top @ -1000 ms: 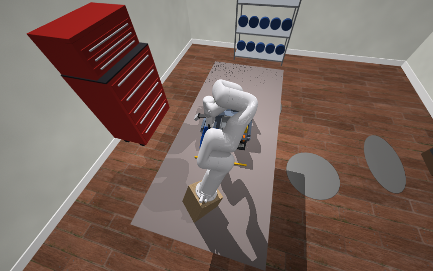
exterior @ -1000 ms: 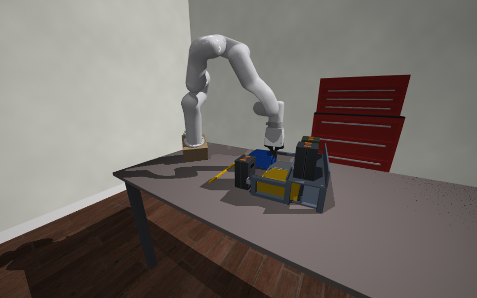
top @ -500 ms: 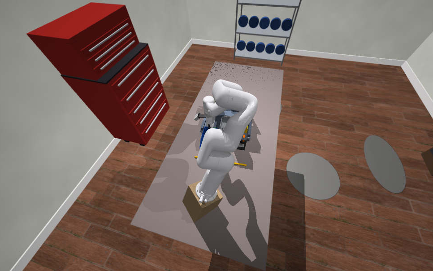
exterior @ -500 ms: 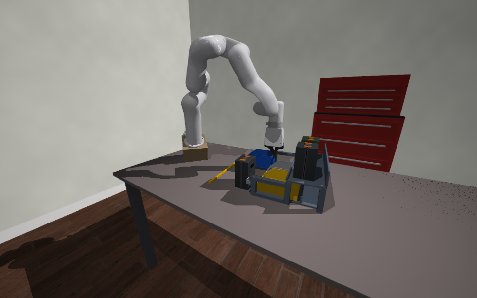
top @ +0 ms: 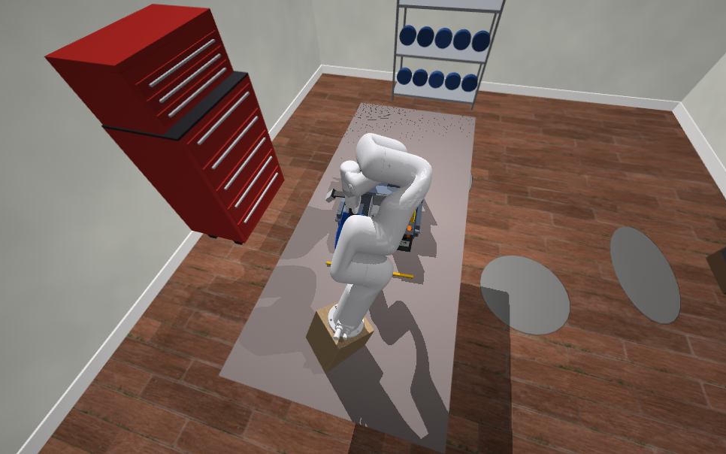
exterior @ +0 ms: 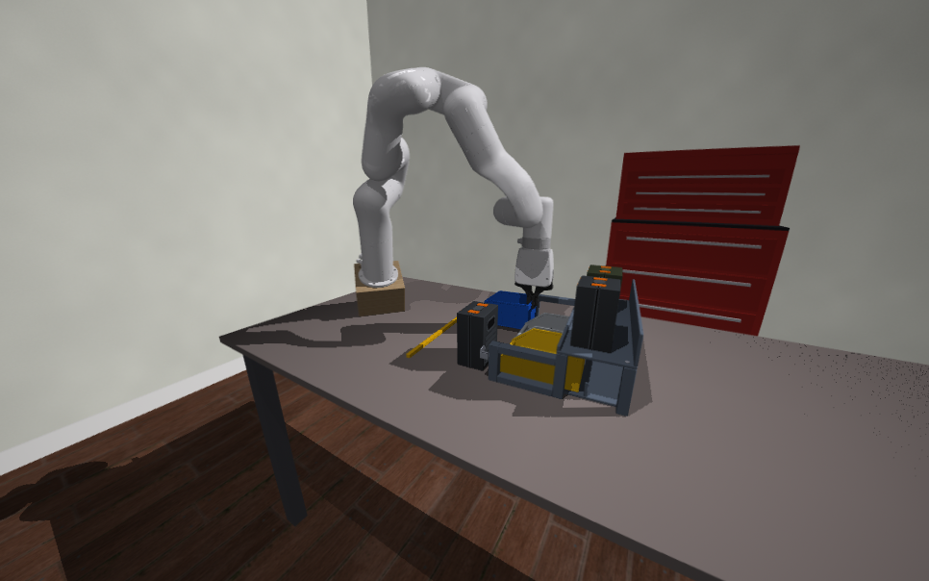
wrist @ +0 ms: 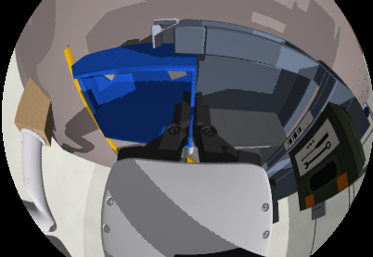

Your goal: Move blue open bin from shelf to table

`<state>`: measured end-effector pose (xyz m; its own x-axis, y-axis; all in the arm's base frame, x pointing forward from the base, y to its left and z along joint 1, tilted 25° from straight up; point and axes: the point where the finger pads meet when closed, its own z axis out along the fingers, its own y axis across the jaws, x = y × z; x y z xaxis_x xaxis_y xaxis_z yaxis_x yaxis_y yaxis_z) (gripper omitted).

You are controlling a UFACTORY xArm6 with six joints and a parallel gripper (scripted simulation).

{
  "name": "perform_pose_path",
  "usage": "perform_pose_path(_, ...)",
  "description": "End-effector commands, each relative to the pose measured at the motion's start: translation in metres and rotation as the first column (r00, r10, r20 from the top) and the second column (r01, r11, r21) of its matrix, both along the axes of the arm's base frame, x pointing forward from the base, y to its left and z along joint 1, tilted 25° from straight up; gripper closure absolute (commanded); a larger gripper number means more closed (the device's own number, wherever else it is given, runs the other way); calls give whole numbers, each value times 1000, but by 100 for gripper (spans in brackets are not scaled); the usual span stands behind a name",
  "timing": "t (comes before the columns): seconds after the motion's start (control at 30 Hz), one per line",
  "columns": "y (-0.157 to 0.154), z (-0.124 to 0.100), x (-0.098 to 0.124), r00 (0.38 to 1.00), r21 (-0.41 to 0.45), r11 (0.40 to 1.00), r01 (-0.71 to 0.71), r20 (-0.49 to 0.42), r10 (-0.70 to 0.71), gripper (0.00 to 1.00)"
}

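The blue open bin sits at the far end of the grey shelf, on the side nearest the arm's base. Only a sliver of the bin shows past the arm in the top view. Two small grey parts lie inside the bin. My gripper points straight down and is shut on the bin's thin right-hand wall, which runs between the fingertips. A yellow bin stands in the shelf's near compartment.
Black boxes stand beside the shelf and on top of it; one of these boxes, with a wrench label, is close to my right. A yellow rod lies on the table. A red tool cabinet stands behind.
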<state>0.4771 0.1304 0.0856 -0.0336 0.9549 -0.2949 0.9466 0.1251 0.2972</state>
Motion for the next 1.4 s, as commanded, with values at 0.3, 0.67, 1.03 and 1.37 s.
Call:
perform_pose_path(0.3,2,7,-1,1000,2,1000,-1,4,1,100)
perform_pose_path(0.67,2,7,-1,1000,2,1000,-1,4,1,100)
perform_pose_path(1.03,2,6,-1,1000,2,1000,-1,4,1,100)
perform_pose_path(1.37,1,3,-10,1000,2,1000,-1,4,1,100)
